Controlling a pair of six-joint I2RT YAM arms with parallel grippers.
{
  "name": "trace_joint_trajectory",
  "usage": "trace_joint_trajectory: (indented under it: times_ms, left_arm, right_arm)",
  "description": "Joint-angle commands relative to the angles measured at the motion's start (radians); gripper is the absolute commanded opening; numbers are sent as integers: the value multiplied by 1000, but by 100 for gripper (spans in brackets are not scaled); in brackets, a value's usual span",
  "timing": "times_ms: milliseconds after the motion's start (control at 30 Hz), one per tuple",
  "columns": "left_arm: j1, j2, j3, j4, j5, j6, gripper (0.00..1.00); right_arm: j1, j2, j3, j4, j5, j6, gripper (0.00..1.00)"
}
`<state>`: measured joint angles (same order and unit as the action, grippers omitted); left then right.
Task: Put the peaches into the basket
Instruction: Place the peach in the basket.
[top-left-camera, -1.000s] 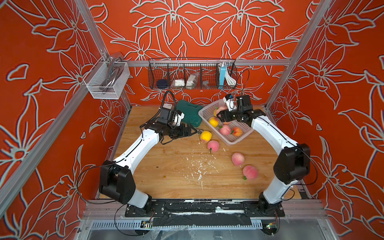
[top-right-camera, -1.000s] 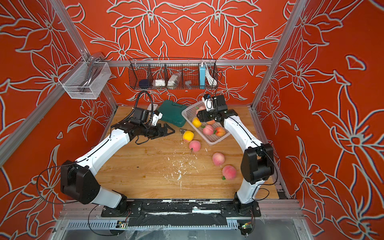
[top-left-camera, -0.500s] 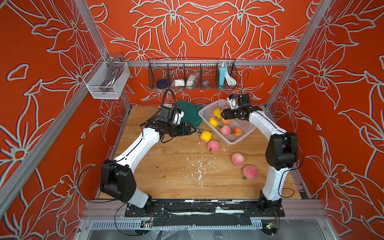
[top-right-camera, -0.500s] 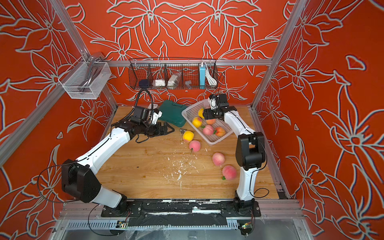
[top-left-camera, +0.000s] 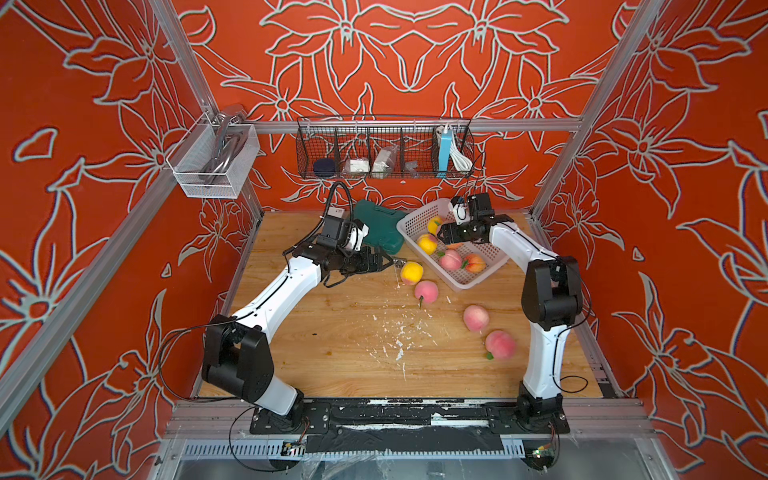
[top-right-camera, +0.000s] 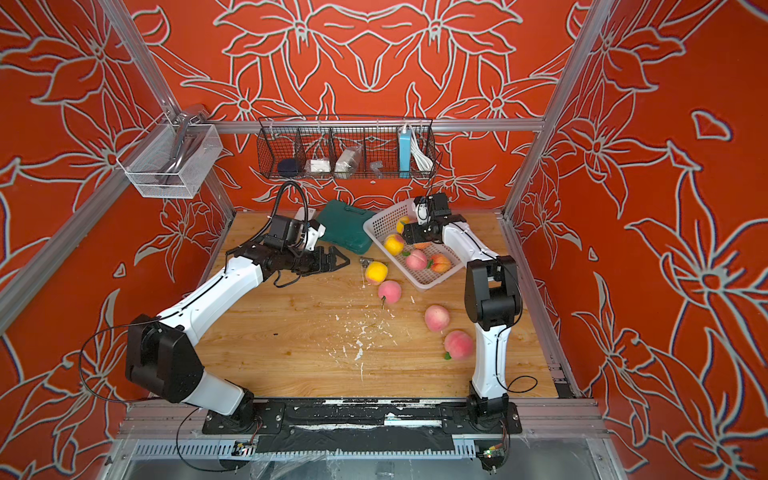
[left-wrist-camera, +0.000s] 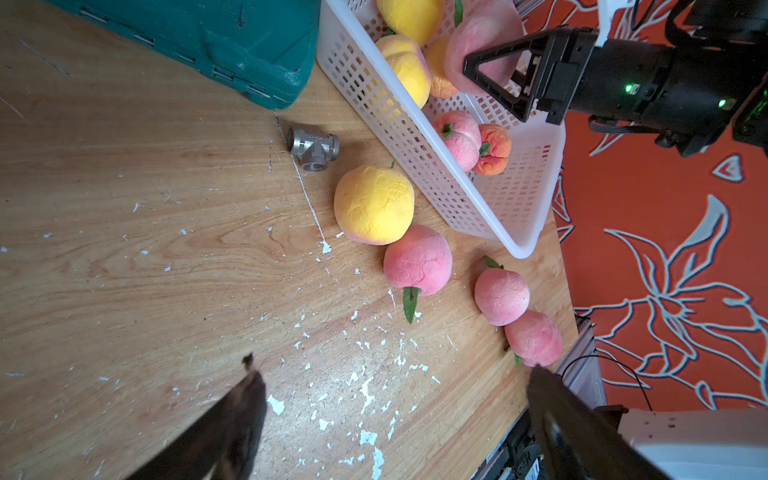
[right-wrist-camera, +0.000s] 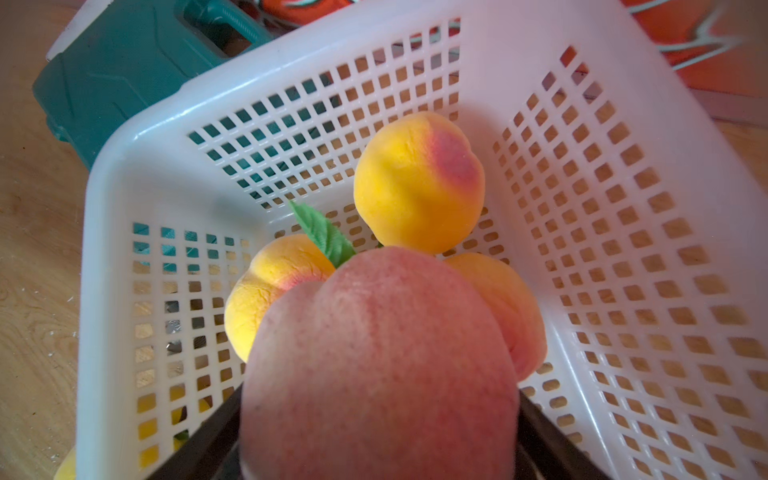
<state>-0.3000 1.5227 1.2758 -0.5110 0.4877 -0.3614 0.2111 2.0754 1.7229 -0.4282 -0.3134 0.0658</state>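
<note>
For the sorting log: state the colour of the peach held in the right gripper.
Pink; the held peach shows best in the right wrist view.

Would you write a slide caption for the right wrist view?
Right gripper holds a pink peach over the basket, three yellow-orange peaches already inside.

Left arm (top-left-camera: 286, 286) and right arm (top-left-camera: 517, 249): glossy white tapered link shells; boxy matt black joint housings (top-left-camera: 237, 361); thin black cables (top-left-camera: 160, 363) looping near the bases; black corrugated hose (top-left-camera: 338, 183) arching above the left wrist; right gripper (top-left-camera: 444, 235) black, fingers (left-wrist-camera: 494, 79) open triangular frames; two green indicator lights (left-wrist-camera: 629, 88) on its body.
</note>
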Motion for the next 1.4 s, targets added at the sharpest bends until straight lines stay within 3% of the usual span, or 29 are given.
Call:
trace_joint_trajectory:
  times_ms: [0, 1367]
  left_arm:
    - [4, 18, -9, 16, -2, 20, 92]
    - [4, -8, -24, -3, 7, 27, 96]
  right_arm:
    - [-7, 24, 27, 12, -23, -1, 76]
    - [-6, 18, 70, -56, 1, -21, 90]
